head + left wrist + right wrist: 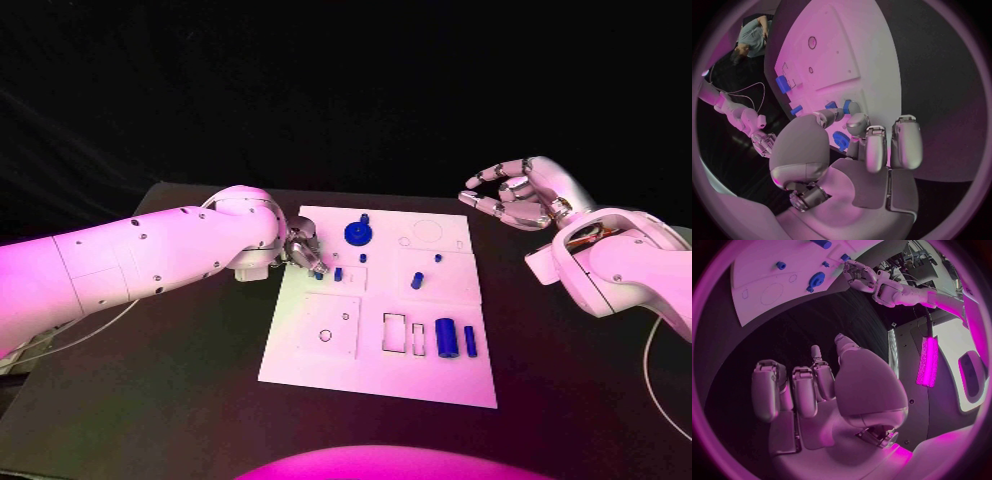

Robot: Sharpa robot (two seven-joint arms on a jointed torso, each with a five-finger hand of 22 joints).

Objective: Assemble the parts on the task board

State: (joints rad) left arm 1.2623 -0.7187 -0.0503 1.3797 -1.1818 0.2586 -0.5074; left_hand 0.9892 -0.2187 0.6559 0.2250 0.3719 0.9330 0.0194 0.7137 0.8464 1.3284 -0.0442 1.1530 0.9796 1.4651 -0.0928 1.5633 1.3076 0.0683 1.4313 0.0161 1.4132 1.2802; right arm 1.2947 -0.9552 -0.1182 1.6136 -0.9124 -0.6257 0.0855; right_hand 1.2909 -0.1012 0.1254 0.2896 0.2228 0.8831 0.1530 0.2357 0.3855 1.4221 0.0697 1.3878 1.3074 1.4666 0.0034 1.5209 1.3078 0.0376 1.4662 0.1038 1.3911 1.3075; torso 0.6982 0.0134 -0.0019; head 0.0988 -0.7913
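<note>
The white task board (378, 375) lies mid-table. My left hand (303, 250) is low over its left edge, fingers curled; in the left wrist view a small blue part (841, 141) sits pinched between thumb and fingertips (857, 122). Just beyond them two short blue pegs (329, 272) stand in the board. A blue gear-like disc (358, 235) is at the far edge, another blue piece (417, 281) mid-board, and a blue cylinder (446, 337) with a thinner one (470, 340) toward the near right. My right hand (519, 195) hangs raised off the board's far right corner, loosely curved and holding nothing.
Outlined slots (394, 332) and a round recess (428, 233) mark the board. The black table (188, 400) extends around it. In the right wrist view, the left hand (857, 275) appears by the board's edge (773, 305).
</note>
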